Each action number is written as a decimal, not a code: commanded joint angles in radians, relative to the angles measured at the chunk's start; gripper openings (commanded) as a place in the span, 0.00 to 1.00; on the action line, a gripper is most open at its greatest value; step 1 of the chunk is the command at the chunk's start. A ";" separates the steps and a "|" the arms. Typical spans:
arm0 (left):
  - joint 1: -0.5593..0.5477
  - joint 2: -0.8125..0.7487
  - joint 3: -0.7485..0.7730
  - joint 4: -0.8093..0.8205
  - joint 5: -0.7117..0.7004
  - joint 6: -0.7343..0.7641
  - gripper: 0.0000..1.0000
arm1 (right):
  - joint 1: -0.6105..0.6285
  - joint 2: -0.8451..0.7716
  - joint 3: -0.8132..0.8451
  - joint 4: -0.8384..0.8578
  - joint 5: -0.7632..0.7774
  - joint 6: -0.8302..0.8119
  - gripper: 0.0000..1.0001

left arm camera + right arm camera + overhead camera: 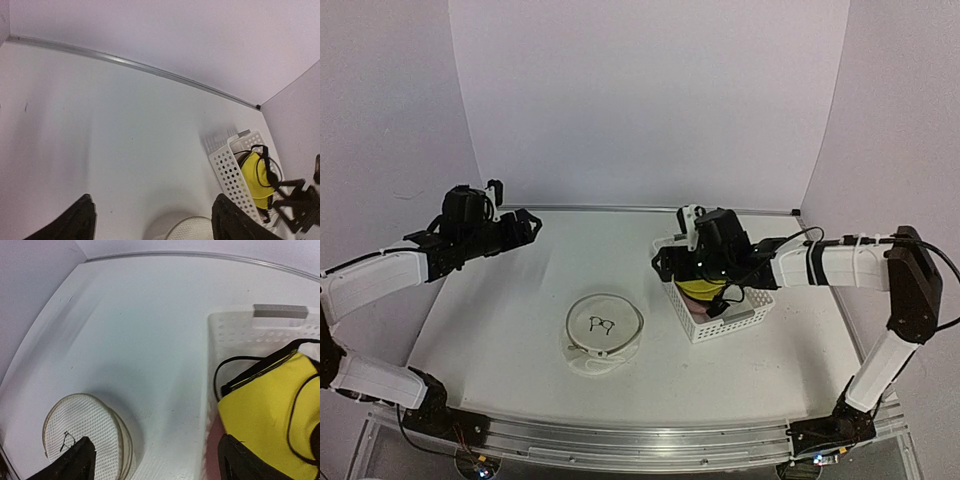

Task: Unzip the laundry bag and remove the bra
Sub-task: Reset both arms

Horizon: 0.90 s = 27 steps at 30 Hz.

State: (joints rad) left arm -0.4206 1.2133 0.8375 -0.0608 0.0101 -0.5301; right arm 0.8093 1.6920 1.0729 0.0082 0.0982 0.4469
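The laundry bag lies flattened to a white mesh disc on the table, with a small black mark on its lid; it also shows in the right wrist view and at the bottom edge of the left wrist view. The yellow bra with black straps lies in the white basket. My right gripper hangs open above the basket's left rim, nothing between its fingers, beside the bra. My left gripper stands open and empty high over the table's far left.
The perforated white basket stands right of centre, with a pinkish part showing under the bra. White walls close in the back and both sides. A metal rail runs along the near edge.
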 commanded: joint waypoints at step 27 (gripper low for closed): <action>0.226 0.110 0.420 -0.344 -0.058 0.239 0.99 | -0.448 -0.536 -0.176 -0.155 0.291 -0.134 0.98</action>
State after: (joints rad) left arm -0.1974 1.4010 1.2846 -0.4297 0.0097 -0.3542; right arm 0.3565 1.2289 0.9150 -0.1143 0.3023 0.3115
